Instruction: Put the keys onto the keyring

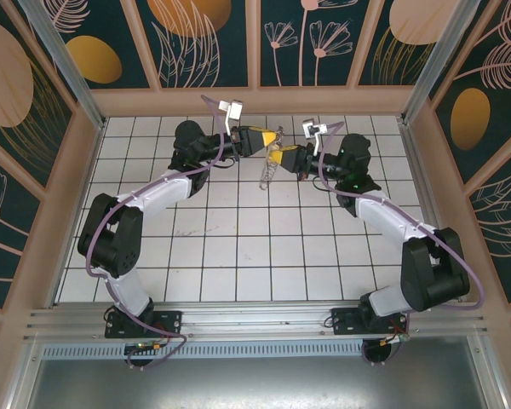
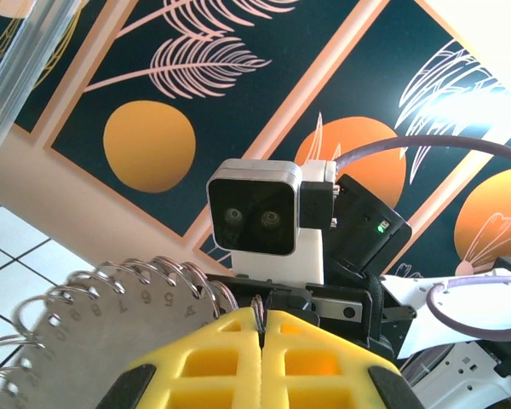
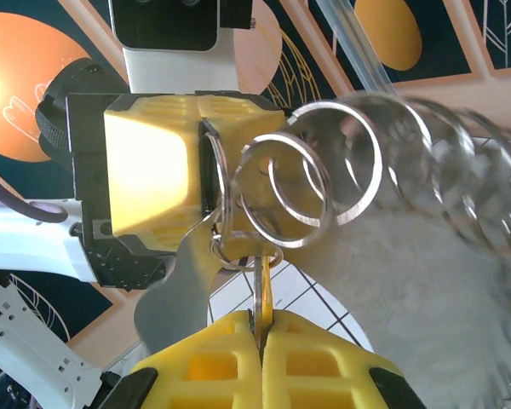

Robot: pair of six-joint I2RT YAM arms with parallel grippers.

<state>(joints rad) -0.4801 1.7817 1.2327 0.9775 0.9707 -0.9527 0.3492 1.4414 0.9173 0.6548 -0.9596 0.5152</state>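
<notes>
1. The white tiled table (image 1: pixel 238 256) was enclosed at its far, left and right edges by dark walls (image 1: pixel 209 51) patterned with leaves and orange discs.
2. Both arms met above the far edge, about midway along it. Open tiles lay toward the near corners.
3. The left gripper (image 2: pixel 260 328), fingers pressed together, pinched the keyring (image 2: pixel 111 332), which hung over the far tiles.
4. The right gripper (image 3: pixel 261 328), also closed, pinched the brass key (image 3: pixel 262 290) just below the keyring's loops.
</notes>
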